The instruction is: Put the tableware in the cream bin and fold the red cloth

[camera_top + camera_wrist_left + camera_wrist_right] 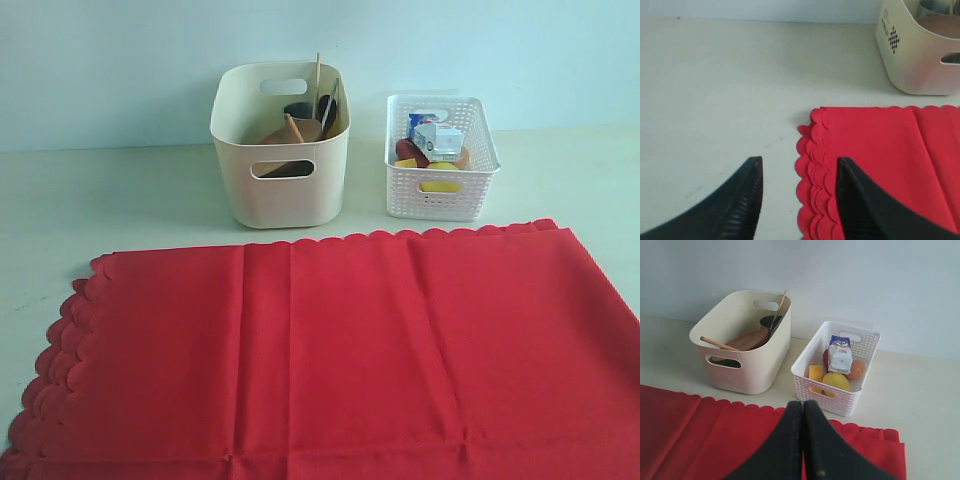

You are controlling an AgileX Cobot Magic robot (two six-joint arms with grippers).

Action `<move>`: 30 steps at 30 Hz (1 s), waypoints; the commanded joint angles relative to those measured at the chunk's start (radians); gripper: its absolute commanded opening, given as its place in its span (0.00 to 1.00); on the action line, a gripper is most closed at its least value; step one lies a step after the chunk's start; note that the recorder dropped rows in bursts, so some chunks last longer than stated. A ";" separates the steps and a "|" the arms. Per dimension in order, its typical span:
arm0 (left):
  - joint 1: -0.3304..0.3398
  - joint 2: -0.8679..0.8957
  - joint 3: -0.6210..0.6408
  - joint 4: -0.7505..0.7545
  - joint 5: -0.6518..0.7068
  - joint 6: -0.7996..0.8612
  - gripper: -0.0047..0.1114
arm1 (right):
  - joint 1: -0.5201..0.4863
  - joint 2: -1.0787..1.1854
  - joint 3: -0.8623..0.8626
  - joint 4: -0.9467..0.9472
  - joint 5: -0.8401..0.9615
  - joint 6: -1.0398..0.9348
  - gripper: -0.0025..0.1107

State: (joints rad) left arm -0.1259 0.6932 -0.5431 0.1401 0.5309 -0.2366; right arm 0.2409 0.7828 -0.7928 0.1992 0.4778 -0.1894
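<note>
The red cloth [330,350] lies spread flat and partly folded across the near table. Just past its far edge stands the cream bin [280,195], with a white lattice basket [440,190] of food to its right. The wooden plate [308,131] and chopsticks [318,70] sit inside the bin, so folding looks to be the step in hand. The left gripper [799,161] hangs spread and empty over the cloth's left scalloped edge. The right gripper [803,407] is clenched on nothing. Next, the left likely needs to descend and pinch that edge.
</note>
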 commanded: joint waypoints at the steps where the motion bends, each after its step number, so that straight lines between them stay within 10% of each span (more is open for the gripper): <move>1: -0.006 0.093 -0.008 -0.091 0.053 0.010 0.44 | -0.004 0.003 0.008 0.004 -0.005 -0.007 0.02; 30: 0.127 0.865 -0.061 -0.619 0.026 0.472 0.64 | -0.004 0.003 0.008 0.012 -0.010 -0.007 0.02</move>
State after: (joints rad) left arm -0.0146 1.5254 -0.5959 -0.4258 0.5840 0.1856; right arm 0.2409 0.7828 -0.7928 0.2115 0.4778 -0.1913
